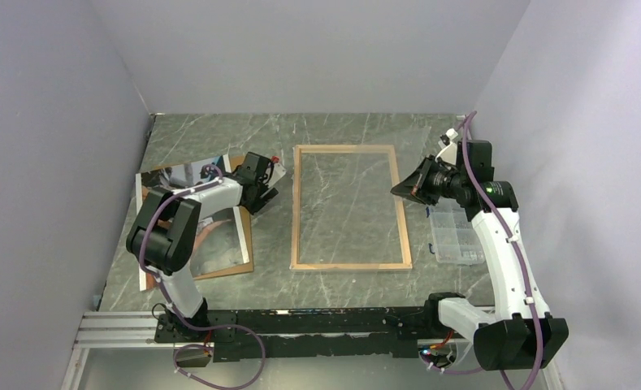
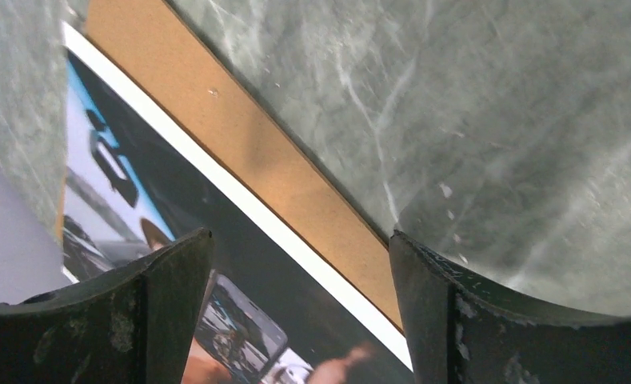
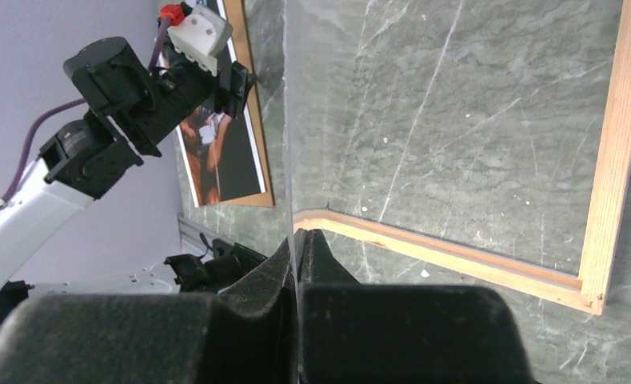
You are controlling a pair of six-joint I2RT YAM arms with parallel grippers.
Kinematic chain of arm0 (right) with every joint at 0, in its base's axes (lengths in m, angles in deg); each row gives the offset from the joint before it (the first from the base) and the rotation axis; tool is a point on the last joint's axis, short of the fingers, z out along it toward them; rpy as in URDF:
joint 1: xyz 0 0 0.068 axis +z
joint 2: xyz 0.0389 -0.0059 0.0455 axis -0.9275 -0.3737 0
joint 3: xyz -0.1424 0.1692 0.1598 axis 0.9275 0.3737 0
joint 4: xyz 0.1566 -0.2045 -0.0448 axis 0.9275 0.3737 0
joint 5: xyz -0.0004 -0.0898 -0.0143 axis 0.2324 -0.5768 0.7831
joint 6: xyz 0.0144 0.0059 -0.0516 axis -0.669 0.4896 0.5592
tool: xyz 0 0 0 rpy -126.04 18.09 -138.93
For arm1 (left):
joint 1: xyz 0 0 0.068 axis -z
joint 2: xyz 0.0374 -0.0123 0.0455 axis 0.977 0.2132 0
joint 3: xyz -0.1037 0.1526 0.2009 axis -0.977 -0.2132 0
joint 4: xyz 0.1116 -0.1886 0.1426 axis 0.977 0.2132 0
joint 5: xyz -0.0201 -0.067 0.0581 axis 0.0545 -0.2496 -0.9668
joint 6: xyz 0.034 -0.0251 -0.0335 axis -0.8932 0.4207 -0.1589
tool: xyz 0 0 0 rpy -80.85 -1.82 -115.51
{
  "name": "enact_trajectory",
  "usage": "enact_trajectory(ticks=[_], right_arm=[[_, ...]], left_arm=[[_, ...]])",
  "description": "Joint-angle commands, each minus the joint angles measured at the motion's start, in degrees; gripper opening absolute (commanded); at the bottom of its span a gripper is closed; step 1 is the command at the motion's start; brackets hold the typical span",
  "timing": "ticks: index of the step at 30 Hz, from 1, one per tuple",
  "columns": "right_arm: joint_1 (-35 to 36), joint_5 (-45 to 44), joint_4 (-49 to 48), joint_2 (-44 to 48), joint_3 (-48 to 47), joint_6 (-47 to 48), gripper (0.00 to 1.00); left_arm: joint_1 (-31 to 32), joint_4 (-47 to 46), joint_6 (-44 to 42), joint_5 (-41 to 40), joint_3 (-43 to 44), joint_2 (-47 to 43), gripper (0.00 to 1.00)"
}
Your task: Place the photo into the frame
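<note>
**Progress.** The task is at an early stage. The frame (image 1: pixel 351 266) lies flat at the centre of the surface (image 1: pixel 341 130), pale wood side up. Its opening is unfilled, and the marbled top shows through it. The photo (image 1: pixel 188 172) is not in the frame. It rests on the brown backing board (image 1: pixel 244 237), to the left of the frame and apart from it.

The left pincer (image 2: pixel 300 316) hovers low over the photo's white-bordered edge and the exposed strip of board. Its jaws are wide apart with nothing between them, so no grip on the photo is made yet.

The right pincer (image 3: pixel 300 238) is high above the frame's right rail. Its jaws are pressed together on what appears to be a thin clear sheet (image 3: pixel 286 120). Only the sheet's edge shows, as a fine line rising from the fingertips.

**Outstanding, in my judgement.** The photo has to be seized, carried across and laid square inside the frame opening. How the clear sheet and the board are to go in cannot be determined from these views.

**Count.**
- Photo: one.
- Frame: one.
- Backing board: one.
- Clear sheet: one.
- Transparent compartment box (image 1: pixel 455 236): one, on the surface near the right arm.
- Arms: two, each with one pincer.
</note>
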Motion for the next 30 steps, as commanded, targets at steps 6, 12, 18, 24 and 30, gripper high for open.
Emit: enact_trajectory(ticks=[6, 12, 18, 24, 30], right_arm=[[1.02, -0.5, 0.5, 0.84, -2.82, 0.7, 0.0], [0.98, -1.27, 0.61, 0.71, -3.65, 0.08, 0.0], [1.0, -1.96, 0.66, 0.98, -2.57, 0.06, 0.0], [1.05, -1.61, -0.19, 1.33, -1.03, -0.42, 0.0], [1.13, -1.14, -0.95, 1.76, 0.3, -1.13, 0.0]], left_arm=[[1.41, 29.73, 17.11, 23.2, 19.77, 1.17, 0.94], [2.69, 33.7, 24.47, 33.03, 28.76, 8.57, 0.95], [3.84, 31.81, 26.57, 36.61, 28.4, 12.5, 0.95], [5.15, 30.4, 27.27, 37.76, 27.63, 14.62, 0.91], [6.08, 28.75, 25.15, 30.2, 25.98, 16.06, 0.76]])
